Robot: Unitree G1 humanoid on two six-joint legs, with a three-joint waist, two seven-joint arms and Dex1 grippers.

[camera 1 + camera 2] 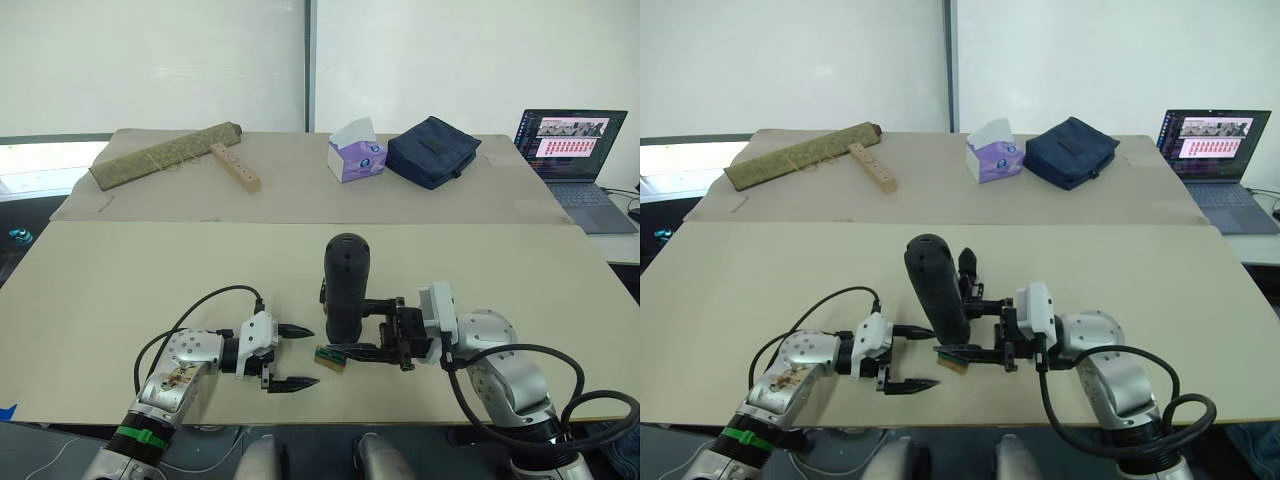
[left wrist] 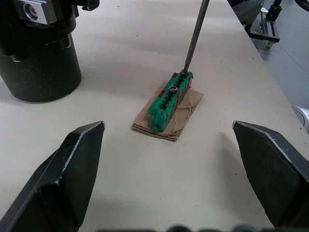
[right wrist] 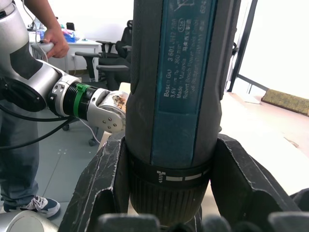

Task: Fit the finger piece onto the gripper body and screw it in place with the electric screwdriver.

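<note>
The electric screwdriver [image 1: 345, 285] stands nearly upright at the table's front middle, and my right gripper [image 1: 355, 326] is shut on its black body [image 3: 178, 96]. Its thin metal bit [image 2: 195, 36] rests on a screw in a small green block on brown paper [image 2: 169, 99]. My left gripper [image 1: 310, 356] hovers just left of that block, open and holding nothing, with its fingers [image 2: 72, 164] spread to either side of it. The gripper body [image 1: 967, 268] stands close behind the screwdriver, its round black base [image 2: 41, 63] partly hidden. The finger piece stands up on the gripper body.
On the far table lie a rolled green mat [image 1: 165, 155], a wooden strip [image 1: 236, 166], a tissue box [image 1: 356, 150] and a dark blue bag [image 1: 432, 150]. A laptop [image 1: 572, 150] sits at the far right. A person [image 3: 29, 121] stands beyond my left arm.
</note>
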